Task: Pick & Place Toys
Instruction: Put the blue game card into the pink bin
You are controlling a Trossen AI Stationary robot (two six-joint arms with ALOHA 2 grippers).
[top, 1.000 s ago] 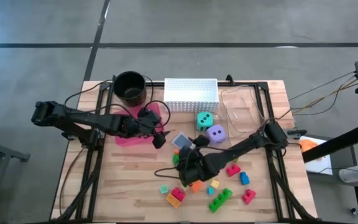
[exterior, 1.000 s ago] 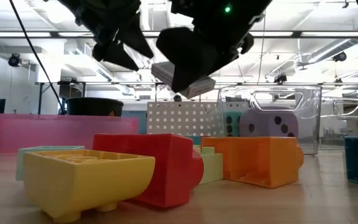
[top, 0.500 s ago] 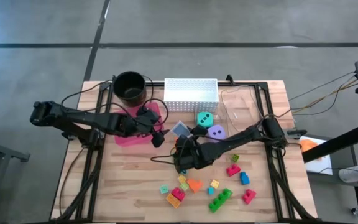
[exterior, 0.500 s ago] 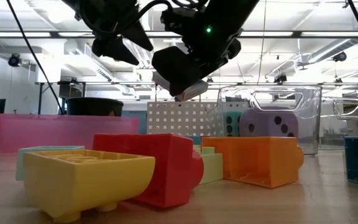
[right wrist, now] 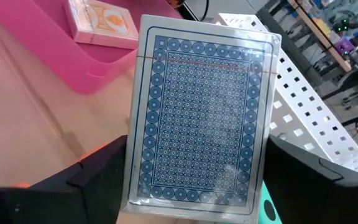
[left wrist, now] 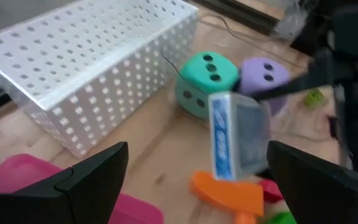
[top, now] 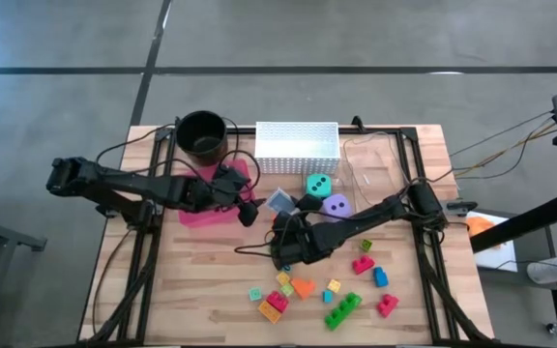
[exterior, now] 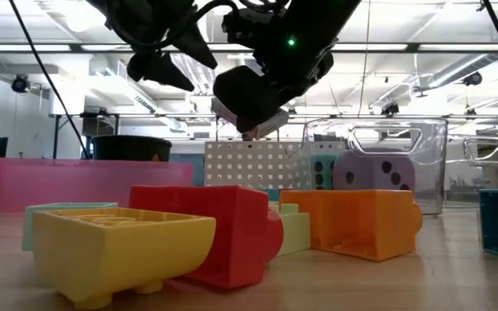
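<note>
Above mid-table, beside the dice | a blue-backed card deck [right wrist: 201, 118] is held aloft by the right gripper [top: 280, 211] | left gripper [top: 249, 211] spread wide, facing it | handover judged next, needing alignment.

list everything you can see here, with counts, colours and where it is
blue-backed card pack: 1, blue and white, held above the table by the right gripper
orange card box: 1, orange and white, in the pink flat tray
pink flat tray: 1, pink, left of centre
white perforated basket: 1, white, back centre
black round pot: 1, black, back left
teal die: 1, teal, black dots, before the basket
purple die: 1, purple, beside the teal die
small plastic blocks: about a dozen, mixed colours, front centre
clear plastic container: 1, right of the basket
left gripper: open, at the tray's right edge
right gripper: holding the pack
</note>
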